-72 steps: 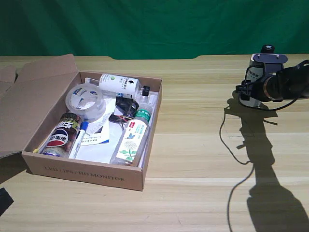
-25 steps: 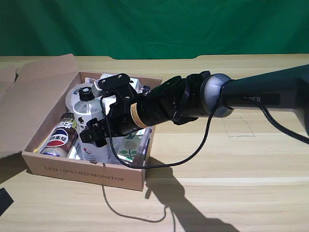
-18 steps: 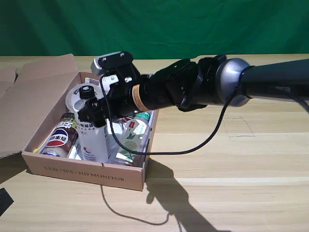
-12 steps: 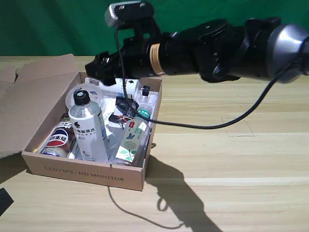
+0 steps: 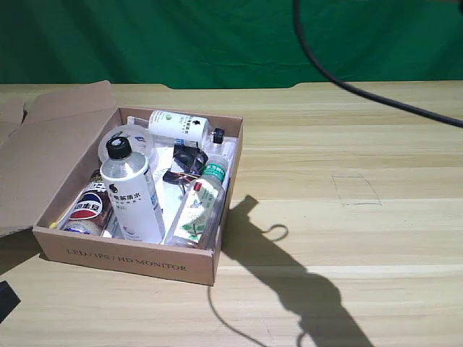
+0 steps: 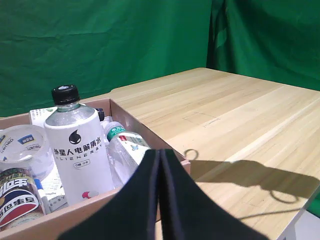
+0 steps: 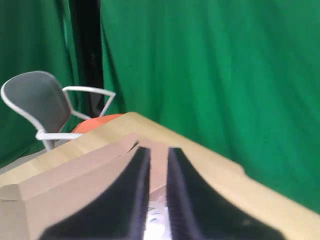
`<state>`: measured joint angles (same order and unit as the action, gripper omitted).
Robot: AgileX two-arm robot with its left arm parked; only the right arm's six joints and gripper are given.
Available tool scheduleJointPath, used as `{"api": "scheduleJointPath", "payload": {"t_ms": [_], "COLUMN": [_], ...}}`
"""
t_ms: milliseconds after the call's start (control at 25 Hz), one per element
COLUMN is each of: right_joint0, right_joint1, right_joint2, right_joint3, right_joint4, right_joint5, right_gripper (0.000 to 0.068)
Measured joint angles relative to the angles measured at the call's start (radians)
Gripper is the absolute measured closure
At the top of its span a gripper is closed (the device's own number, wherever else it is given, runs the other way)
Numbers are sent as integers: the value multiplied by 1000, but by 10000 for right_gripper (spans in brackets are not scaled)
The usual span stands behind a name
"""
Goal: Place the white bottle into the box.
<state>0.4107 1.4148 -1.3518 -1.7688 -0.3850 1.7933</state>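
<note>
Presently, white bottle (image 5: 132, 191): upright inside the box (image 5: 137, 257), near the front wall, black cap on top; seen also in the left wrist view (image 6: 76, 145).
Neighbours on the exterior view's left: a dark cola bottle (image 5: 88, 204) lying flat, and a clear round tub (image 5: 127, 143) just behind the white bottle.
Neighbours on the exterior view's right: a clear bottle with green cap (image 5: 199, 206) lying flat, touching or just beside the white bottle's base; which, cannot be told.
Back of box: a slimmer white bottle (image 5: 177, 125) on its side along the far wall.
Box flap (image 5: 51, 141): open, leaning out towards the exterior view's left.
Right gripper (image 7: 156, 192): nothing between the fingers (image 7: 134, 187), which stand slightly apart with a narrow gap; it looks over the flap edge towards a green curtain (image 7: 210, 75) and a grey chair (image 7: 40, 107).
Exterior view: only a black cable (image 5: 362, 90) crosses the top corner; the arm's shadow falls on the wooden table (image 5: 347, 238).
</note>
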Motion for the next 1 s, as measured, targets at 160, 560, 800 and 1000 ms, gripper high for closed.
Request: {"api": "scheduleJointPath", "payload": {"t_ms": [160, 560, 800, 1000], "right_joint0": [-103, -276, -279, -279], "right_joint1": [-138, -547, -793, -891], "right_joint2": [132, 651, 869, 925], "right_joint3": [0, -1, 5, 17], "right_joint4": [-15, 48, 207, 283], "right_joint5": [-22, -116, -130, -131], "right_gripper": [675, 680, 680, 680]}}
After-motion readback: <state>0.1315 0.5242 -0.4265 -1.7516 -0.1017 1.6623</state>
